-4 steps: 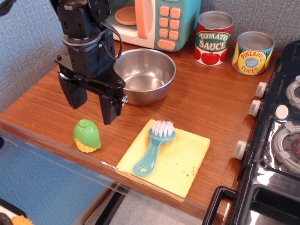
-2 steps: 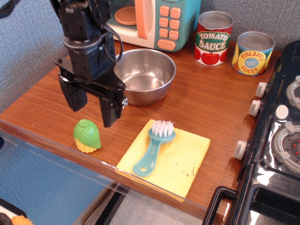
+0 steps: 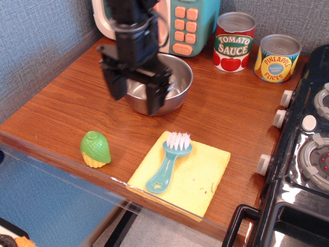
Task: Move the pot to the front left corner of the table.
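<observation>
The pot [image 3: 177, 77] is a round shiny steel bowl at the back middle of the brown wood table [image 3: 61, 108], in front of a toy microwave. My black gripper [image 3: 134, 98] hangs open in front of the pot. Its two fingers are both in front of the pot's near left rim and hide that part. It holds nothing.
A green toy corn piece [image 3: 95, 148] lies near the front left. A teal brush [image 3: 167, 161] lies on a yellow cloth [image 3: 195, 180] at the front middle. A tomato sauce tin [image 3: 234, 41] and a pineapple tin [image 3: 277, 58] stand at the back right. A black toy stove [image 3: 298, 170] fills the right side.
My gripper has moved right and towards the back, from left of the pot to in front of its near rim. It stays open. The pot has not moved.
</observation>
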You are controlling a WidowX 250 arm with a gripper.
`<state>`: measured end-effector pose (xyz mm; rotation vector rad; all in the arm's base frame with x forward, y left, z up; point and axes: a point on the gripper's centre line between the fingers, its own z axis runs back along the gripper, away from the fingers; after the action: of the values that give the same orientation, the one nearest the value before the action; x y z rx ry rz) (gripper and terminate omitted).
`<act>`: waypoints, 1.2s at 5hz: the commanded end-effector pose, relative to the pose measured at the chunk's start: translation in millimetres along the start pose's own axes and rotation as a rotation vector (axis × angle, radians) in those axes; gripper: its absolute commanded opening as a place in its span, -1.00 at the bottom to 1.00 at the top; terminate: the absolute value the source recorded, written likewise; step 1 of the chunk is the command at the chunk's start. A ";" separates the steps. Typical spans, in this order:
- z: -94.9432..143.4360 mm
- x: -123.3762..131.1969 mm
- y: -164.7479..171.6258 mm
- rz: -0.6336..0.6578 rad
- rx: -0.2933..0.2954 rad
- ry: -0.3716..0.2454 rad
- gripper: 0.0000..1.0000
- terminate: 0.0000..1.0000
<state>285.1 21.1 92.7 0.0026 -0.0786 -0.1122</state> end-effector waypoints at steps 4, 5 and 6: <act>-60.7 83.6 -2.0 0.099 0.010 -0.031 1.00 -1.00; -61.0 81.9 -0.6 0.087 0.001 -0.037 -1.00 -1.00; -52.5 80.4 -1.9 0.075 0.000 -0.055 -1.00 -1.00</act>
<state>363.8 5.9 23.3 -0.0054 -0.0740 -0.0443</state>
